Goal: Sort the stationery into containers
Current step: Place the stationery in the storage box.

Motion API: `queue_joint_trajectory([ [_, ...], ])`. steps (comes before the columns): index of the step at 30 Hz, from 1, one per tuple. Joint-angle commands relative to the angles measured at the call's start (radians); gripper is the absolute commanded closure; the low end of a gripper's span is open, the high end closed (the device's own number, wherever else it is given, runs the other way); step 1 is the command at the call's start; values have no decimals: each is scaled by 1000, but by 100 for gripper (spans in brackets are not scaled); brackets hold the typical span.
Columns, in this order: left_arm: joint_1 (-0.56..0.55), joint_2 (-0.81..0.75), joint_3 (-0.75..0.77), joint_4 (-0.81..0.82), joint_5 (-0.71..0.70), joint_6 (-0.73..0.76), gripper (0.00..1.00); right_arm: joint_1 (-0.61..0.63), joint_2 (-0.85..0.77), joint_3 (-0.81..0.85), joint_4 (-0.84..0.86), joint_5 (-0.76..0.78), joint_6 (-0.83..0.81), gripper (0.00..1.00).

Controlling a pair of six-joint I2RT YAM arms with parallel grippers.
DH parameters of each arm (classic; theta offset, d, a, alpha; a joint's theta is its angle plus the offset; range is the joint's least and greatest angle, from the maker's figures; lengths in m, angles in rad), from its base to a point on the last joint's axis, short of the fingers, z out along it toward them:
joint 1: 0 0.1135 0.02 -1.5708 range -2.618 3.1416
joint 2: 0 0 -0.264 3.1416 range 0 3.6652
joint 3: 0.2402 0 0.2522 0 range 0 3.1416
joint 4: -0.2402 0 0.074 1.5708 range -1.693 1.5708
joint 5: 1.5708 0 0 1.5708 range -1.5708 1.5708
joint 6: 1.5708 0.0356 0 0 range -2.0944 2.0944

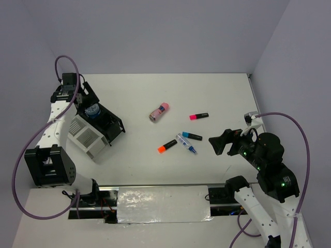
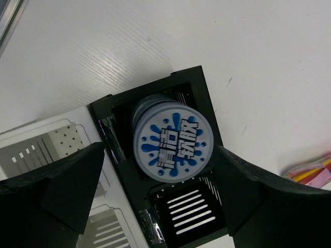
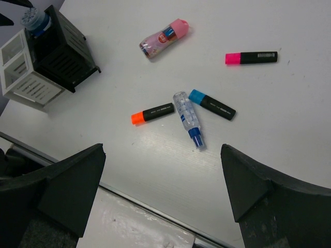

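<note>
A blue-white lidded tub (image 2: 170, 142) stands in the far compartment of the black box (image 2: 207, 111); it also shows in the top view (image 1: 93, 110). My left gripper (image 2: 158, 150) hangs open above it, fingers either side and not touching. The near black compartment (image 2: 189, 206) is empty. A pink-tan cylinder (image 1: 160, 112), a pink-capped marker (image 1: 198, 115), a blue-capped marker (image 1: 189, 136) and an orange-capped marker (image 1: 167, 145) lie mid-table. My right gripper (image 1: 222, 142) is open and empty, right of them.
The white-grey slotted box (image 1: 88, 137) joins the black box (image 1: 111, 124) on its near left side. A clear pen with a blue cap (image 3: 189, 119) lies against the blue-capped marker (image 3: 212, 104). A metal strip (image 3: 150, 217) runs along the table's front edge.
</note>
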Motion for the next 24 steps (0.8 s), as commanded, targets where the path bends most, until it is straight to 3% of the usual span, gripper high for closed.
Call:
queue_joint_trajectory([
  [1, -8, -41, 2, 37, -5, -15, 1, 4, 5, -2, 61, -15, -3, 0],
  [10, -115, -115, 7, 100, 13, 24, 1, 6, 1, -8, 70, -34, 9, 0],
  [16, -322, -172, 8, 210, 125, 128, 1, 7, 19, -29, 104, -41, 76, 0],
  [20, -463, -91, 76, 171, 112, 189, 1, 4, 24, -42, 125, 18, 148, 0],
  [24, -583, 96, 159, 138, 82, 218, 1, 4, 30, -42, 147, -1, 165, 0],
])
